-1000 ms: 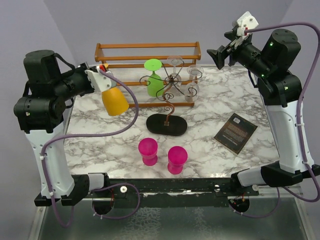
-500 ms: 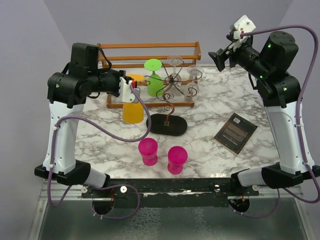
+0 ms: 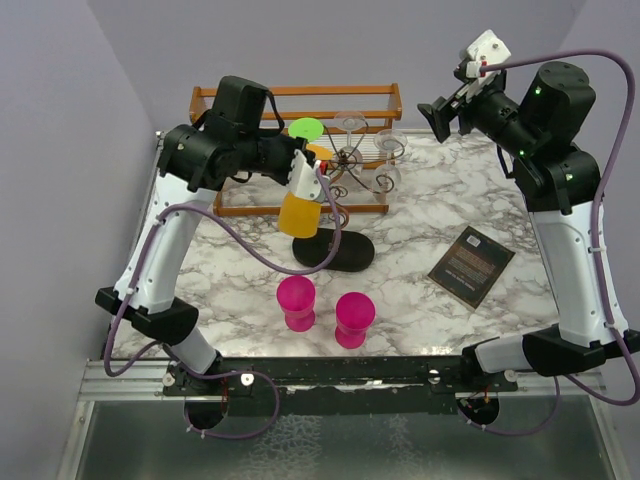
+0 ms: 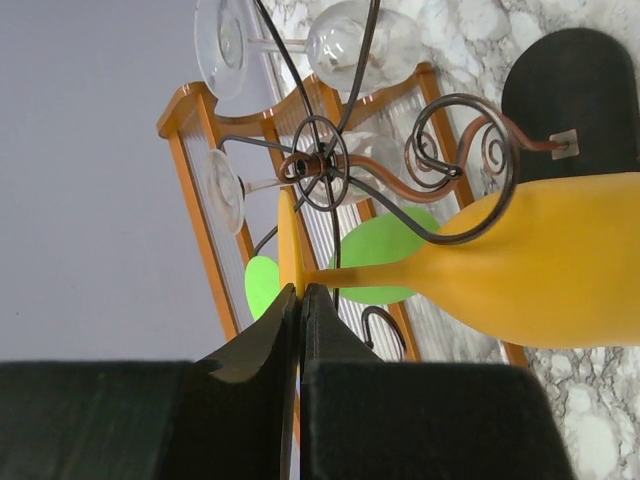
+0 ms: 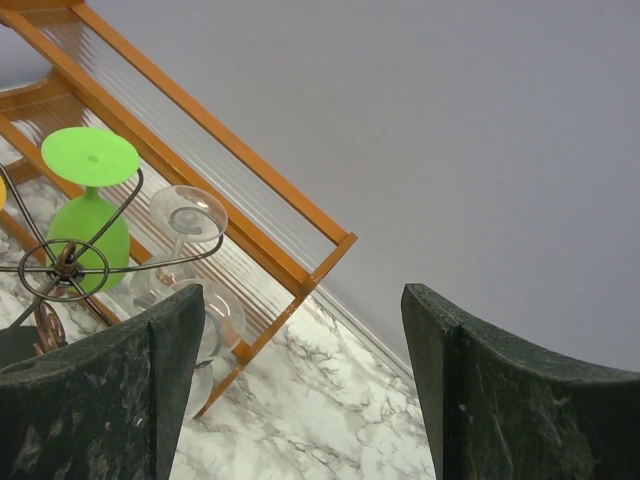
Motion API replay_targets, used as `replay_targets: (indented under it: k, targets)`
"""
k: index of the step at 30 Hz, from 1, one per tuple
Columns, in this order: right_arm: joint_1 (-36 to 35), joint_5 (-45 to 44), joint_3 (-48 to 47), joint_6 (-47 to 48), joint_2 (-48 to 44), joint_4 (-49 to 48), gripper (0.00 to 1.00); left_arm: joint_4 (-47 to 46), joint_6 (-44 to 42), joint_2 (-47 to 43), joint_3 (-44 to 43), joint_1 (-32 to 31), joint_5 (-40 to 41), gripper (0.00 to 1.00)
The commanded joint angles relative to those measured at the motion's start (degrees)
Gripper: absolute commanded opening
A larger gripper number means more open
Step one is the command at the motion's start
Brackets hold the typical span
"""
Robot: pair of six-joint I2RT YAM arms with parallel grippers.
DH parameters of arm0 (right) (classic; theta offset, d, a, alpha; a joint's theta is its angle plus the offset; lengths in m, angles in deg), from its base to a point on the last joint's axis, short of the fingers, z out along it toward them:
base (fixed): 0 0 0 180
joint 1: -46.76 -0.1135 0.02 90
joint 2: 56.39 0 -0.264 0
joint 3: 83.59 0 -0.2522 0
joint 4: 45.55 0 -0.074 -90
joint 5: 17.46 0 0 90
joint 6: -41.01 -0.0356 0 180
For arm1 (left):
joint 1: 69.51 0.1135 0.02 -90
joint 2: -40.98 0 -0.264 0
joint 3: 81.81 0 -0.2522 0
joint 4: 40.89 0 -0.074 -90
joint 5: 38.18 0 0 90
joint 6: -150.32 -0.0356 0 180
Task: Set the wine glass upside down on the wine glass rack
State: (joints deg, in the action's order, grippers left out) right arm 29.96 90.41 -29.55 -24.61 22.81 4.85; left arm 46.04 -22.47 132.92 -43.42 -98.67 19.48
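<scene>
Left gripper (image 4: 298, 318) is clenched on the foot rim of the orange wine glass (image 4: 540, 262), carrying it bowl-down, evidently so the foot can hang on the wine glass rack (image 4: 318, 177). The stem lies against a scroll arm; whether it is seated cannot be told. Right gripper (image 5: 300, 400) is raised well apart, jaws spread, empty.

Open bench (image 3: 190, 265) lies left of the wine glass rack (image 3: 347, 158) and between its black base (image 3: 345, 254) and the dark booklet (image 3: 471, 264). The wooden shelf (image 3: 300, 92) closes off the far side. A green glass (image 3: 306, 129) and two clear glasses (image 3: 386, 172) fill the rear and right scroll arms; the orange wine glass (image 3: 300, 212), pinched at its foot by the left hand (image 4: 300, 292), occupies the near-left arm. Two pink cups (image 3: 296, 303) obstruct the near approach. The right hand (image 3: 440, 112), fingers apart, hangs high over the far right corner.
</scene>
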Motion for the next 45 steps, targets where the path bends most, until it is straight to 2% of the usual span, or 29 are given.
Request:
replay_targets:
  k: [1,16,31,45]
  targets:
    - [0.4,-0.8,0.5,1.0,0.1,1.2,0.79,-3.3,-0.2,1.3,-1.0,-2.1,8.0,0.0]
    - [0.4,-0.8,2.4,2.1,0.3,1.1,0.8,-8.1,3.4,3.5,2.1,-5.2,22.9,0.0]
    - [0.4,-0.4,1.9,2.4,0.9,1.6,0.8,-7.1,7.4,2.1,3.6,-5.1,29.5,0.02]
    - [0.4,1.4,2.6,3.3,1.0,2.4,0.8,-3.3,9.6,-0.5,3.3,-5.1,30.3,0.02]
